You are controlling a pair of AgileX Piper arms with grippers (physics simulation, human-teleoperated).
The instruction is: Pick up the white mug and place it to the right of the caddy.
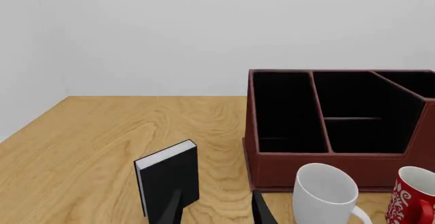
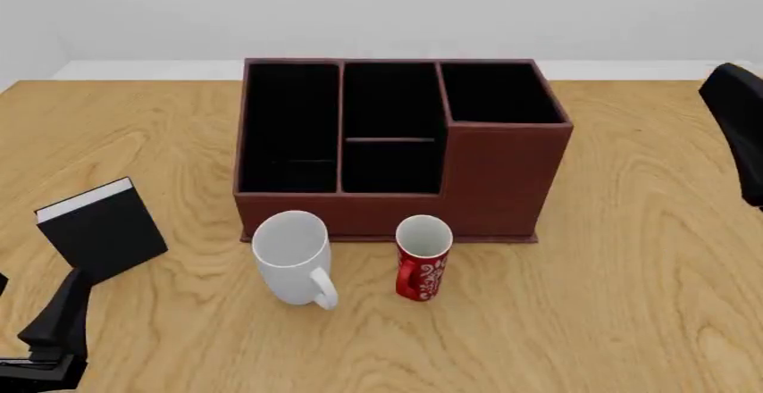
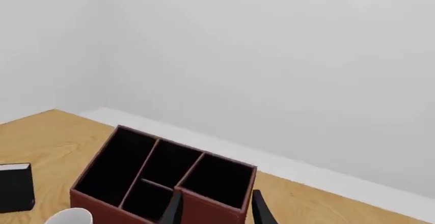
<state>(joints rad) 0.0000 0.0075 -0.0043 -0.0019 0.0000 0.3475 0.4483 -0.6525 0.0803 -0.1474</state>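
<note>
- While the front view takes in the whole wooden table (image 2: 620, 259), the plain glossy white mug (image 2: 292, 255) stands upright just in front of the large reddish-brown caddy (image 2: 507, 174), near its left half, with the loop handle turned toward the camera side.
- Just to the mug's right stands the smaller red mug with white pattern (image 2: 423, 257), apart from it and likewise close to the caddy's front wall.
- A small black book with white pages (image 2: 102, 230) stands upright well to the left of both mugs.
- Front view only: the left gripper (image 2: 54, 321) sits low at the near left corner, the right arm (image 2: 739, 129) at the right edge; table right of the caddy lies bare.
- Left wrist view: two dark fingertips (image 1: 170, 210) stand apart, nothing between them; book (image 1: 168, 177), white mug (image 1: 327, 193) and red mug (image 1: 413, 196) lie beyond.
- Right wrist view: the right gripper (image 3: 215, 207), raised above the caddy (image 3: 163, 175), has its fingers parted and empty; only a sliver of the white mug (image 3: 68, 217) shows.
</note>
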